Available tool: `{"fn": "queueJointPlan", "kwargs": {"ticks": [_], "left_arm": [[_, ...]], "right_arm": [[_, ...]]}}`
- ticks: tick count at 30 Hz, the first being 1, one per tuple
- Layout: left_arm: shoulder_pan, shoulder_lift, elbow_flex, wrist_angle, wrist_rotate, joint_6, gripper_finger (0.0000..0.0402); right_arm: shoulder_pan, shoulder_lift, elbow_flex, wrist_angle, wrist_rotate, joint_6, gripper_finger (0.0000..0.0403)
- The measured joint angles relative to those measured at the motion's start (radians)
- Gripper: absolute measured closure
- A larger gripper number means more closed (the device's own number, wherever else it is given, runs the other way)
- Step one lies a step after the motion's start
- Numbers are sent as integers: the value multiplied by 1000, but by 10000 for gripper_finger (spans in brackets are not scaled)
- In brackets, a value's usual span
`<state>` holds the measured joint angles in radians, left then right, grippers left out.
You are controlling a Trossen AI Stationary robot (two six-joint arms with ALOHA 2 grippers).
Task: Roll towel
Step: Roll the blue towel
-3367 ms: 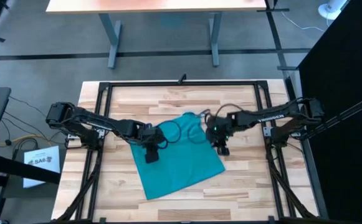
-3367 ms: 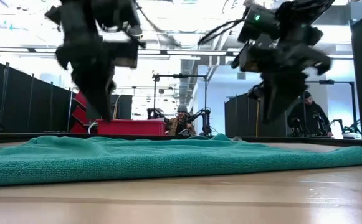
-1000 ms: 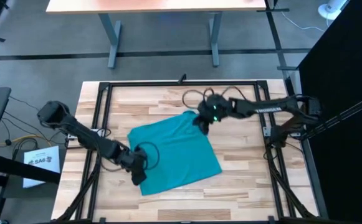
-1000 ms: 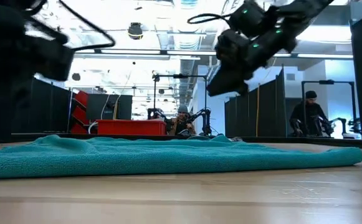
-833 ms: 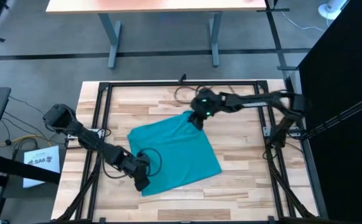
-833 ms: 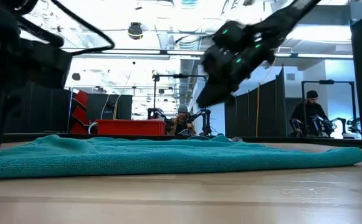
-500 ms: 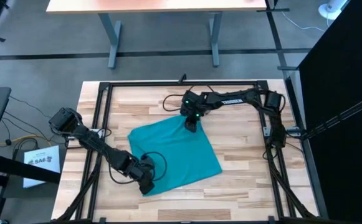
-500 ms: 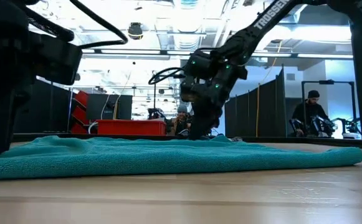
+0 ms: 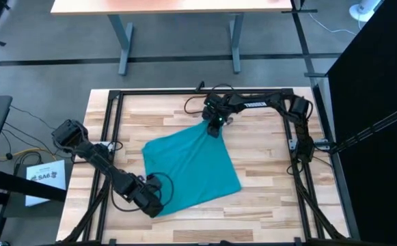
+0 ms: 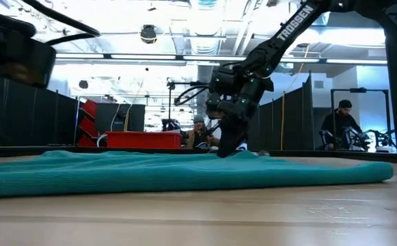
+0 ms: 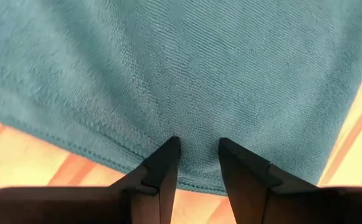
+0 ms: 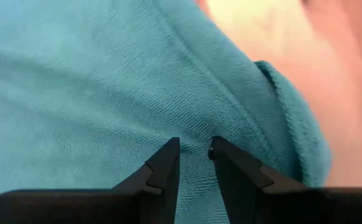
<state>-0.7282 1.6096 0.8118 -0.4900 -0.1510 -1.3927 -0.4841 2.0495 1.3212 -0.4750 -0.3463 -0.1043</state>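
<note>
Both arms have moved out to opposite corners of the towel (image 9: 190,167), the left gripper (image 11: 196,163) and right gripper (image 12: 193,163) each parted narrowly over its hem, the left one raised off the cloth and the right one pressing on it.

"trossen" in white letters runs along the right arm (image 10: 288,29); "sa6" shows on a paper sheet (image 9: 45,177) at the bench's nine o'clock.

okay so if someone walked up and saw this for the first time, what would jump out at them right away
The teal towel lies spread flat and askew at the middle of the wooden table. The right gripper presses on its far corner, and the left gripper hovers above its near-left corner, each with fingers slightly parted over the cloth.
</note>
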Motion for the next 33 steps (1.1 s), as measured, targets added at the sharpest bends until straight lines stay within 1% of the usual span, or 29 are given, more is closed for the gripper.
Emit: {"fn": "queueJointPlan", "kwargs": {"ticks": [3, 9, 12, 17, 21, 23, 28, 30, 33], "left_arm": [[-19, 0, 0, -1, -6, -25, 298], [-4, 0, 0, 0, -2, 20, 298], [23, 0, 0, -1, -1, 71, 298], [63, -15, -1, -47, -7, 127, 298], [80, -87, -3, -137, -18, 133, 297], [81, -139, -3, -161, -20, 141, 297], [63, -254, -1, -173, -16, 150, 297], [51, -291, -1, -219, -42, 144, 297], [59, -315, -2, -365, -113, 132, 297]], "right_arm": [[-6, -1, 0, 0, 0, -2, 316], [57, -35, -3, 7, -42, -33, 316], [117, -53, -2, -10, -55, -39, 316], [252, -60, -3, -121, -58, -56, 316], [382, -64, -5, -229, -77, -88, 316], [434, -64, -19, -215, -76, -75, 316], [540, -64, -50, -193, -73, 18, 316], [583, -64, -55, -190, -73, 54, 316], [631, -65, -74, -155, -75, 101, 316]]}}
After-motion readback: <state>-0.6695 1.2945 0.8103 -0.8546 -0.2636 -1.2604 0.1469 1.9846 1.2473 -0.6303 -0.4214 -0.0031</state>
